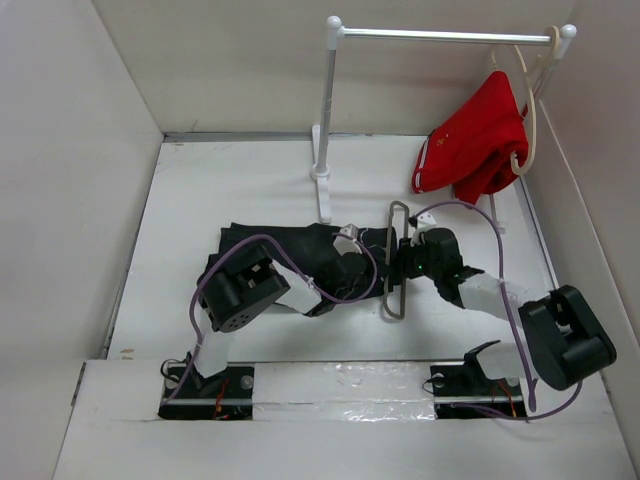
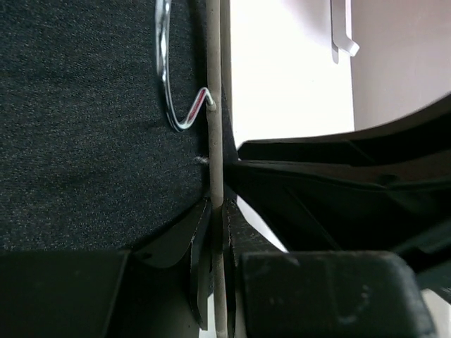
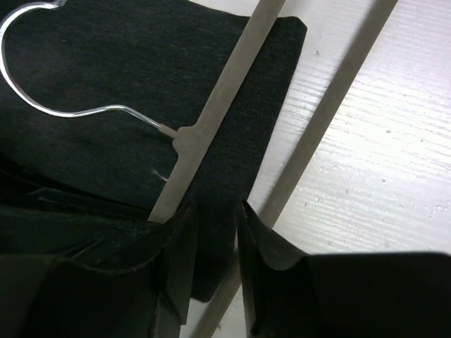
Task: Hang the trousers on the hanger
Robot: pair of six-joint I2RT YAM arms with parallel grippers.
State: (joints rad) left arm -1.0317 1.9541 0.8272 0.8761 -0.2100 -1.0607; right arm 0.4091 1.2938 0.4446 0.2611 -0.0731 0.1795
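Note:
The black-charcoal trousers (image 1: 290,255) lie bunched on the table's middle. The thin grey hanger (image 1: 396,290) lies flat at their right edge, its wire hook (image 2: 169,91) resting on the cloth. My left gripper (image 1: 383,268) is shut on the hanger's bar (image 2: 217,162), seen thin between its fingertips (image 2: 217,211). My right gripper (image 1: 408,255) faces it from the right and is partly open at a folded end of the trousers (image 3: 232,84), which lies under one hanger bar (image 3: 218,105). The other bar (image 3: 331,105) rests on bare table.
A white clothes rack (image 1: 325,120) with a rail (image 1: 440,35) stands at the back. A red garment (image 1: 475,145) hangs from it on a cream hanger (image 1: 530,110) at the right. White walls close in the left, back and right sides.

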